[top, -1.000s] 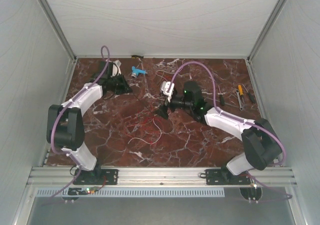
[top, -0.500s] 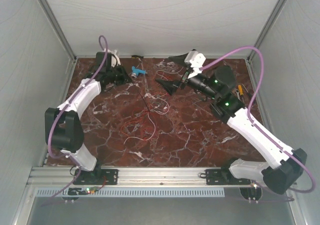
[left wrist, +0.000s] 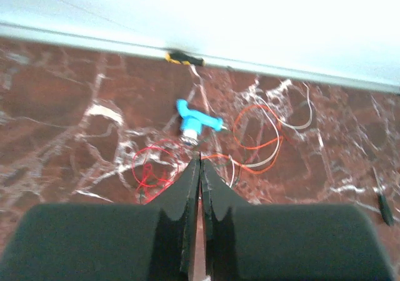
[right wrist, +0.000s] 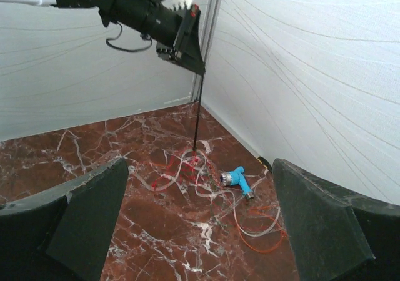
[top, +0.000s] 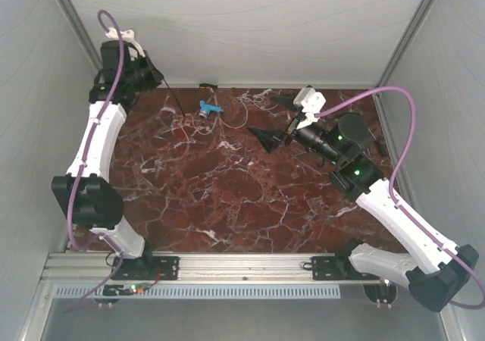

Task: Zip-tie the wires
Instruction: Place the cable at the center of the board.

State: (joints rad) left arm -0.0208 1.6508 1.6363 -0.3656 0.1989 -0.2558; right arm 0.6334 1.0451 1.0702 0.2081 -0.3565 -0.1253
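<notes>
The wires, thin red [left wrist: 150, 168], orange [left wrist: 256, 131] and white strands, lie curled near the back wall beside a small blue-and-white piece [left wrist: 194, 122]. They also show in the top view [top: 223, 121] and the right wrist view [right wrist: 187, 168]. My left gripper [top: 155, 79] is raised high at the back left and shut on a thin black zip tie [right wrist: 197, 112]. The tie hangs down to the red wires. My right gripper [top: 276, 117] is wide open and empty, above the table to the right of the wires.
A yellow-and-black tool [left wrist: 184, 58] lies against the back wall. A dark tool [left wrist: 382, 206] lies further right. The blue piece [top: 208, 107] sits among the wires. White enclosure walls [top: 250, 23] close in the back and both sides.
My left arm has lifted up and to the back left with the zip tie. The wires have been dragged from mid-table to the back. My right gripper stays open and has shifted slightly right.
</notes>
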